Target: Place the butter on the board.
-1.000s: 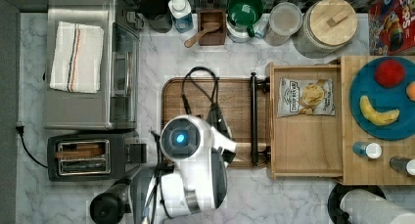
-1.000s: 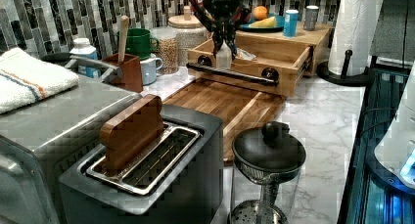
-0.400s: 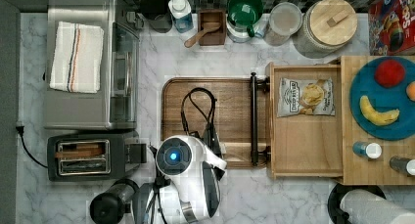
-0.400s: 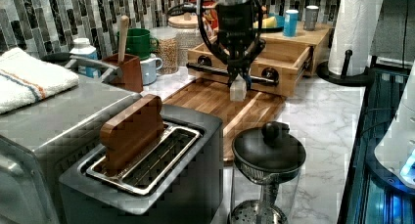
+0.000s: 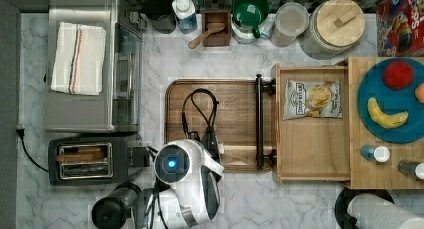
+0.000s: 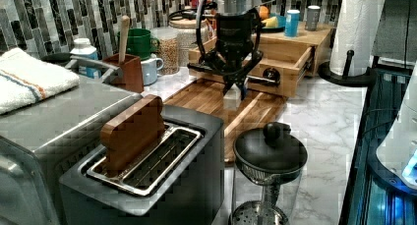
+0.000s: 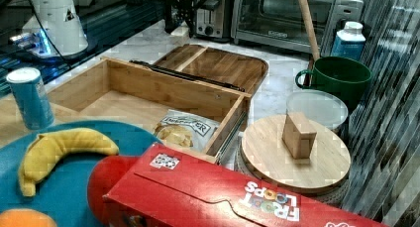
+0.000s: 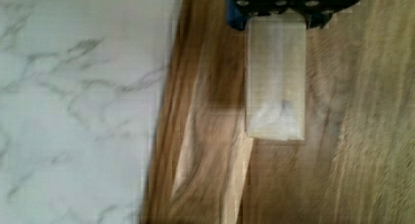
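My top view looks straight down on the bench. My left view sits low beside the toaster, my right view behind the cereal box; both share the board. My wrist view looks down close below the gripper.

Butter over board, not touching.

claw downward, clamped tight

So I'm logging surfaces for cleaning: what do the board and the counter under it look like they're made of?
The board looks like dark oiled wood: visible grain streaks, grooved rim. The counter looks like polished marble or a marble-look laminate: white with grey veins.
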Robot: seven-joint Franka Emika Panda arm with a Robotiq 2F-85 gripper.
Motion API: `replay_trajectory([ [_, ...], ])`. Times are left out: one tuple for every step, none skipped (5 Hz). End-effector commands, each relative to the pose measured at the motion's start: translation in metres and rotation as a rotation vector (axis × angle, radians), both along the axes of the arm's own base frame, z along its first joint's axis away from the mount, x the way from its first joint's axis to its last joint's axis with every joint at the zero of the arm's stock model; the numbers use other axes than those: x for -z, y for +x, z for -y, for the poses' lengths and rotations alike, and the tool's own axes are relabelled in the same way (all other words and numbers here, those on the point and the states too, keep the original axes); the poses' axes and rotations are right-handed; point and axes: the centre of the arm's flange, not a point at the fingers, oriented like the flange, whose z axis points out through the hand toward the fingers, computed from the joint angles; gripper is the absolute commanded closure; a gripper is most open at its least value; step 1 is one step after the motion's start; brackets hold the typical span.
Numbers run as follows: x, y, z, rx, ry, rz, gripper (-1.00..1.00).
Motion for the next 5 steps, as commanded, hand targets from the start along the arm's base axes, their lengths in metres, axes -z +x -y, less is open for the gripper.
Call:
replay_trajectory([
  [0.013,0.024,-0.048,0.052,0.035,0.114,1.0],
  [0.02,0.015,-0.041,0.017,0.027,0.142,1.0],
  [0.019,0.012,-0.038,0.014,0.034,0.138,-1.0],
  [0.02,0.012,-0.041,0.023,0.021,0.141,-1.0],
  [0.024,0.011,-0.042,0.018,0.017,0.144,-1.0],
])
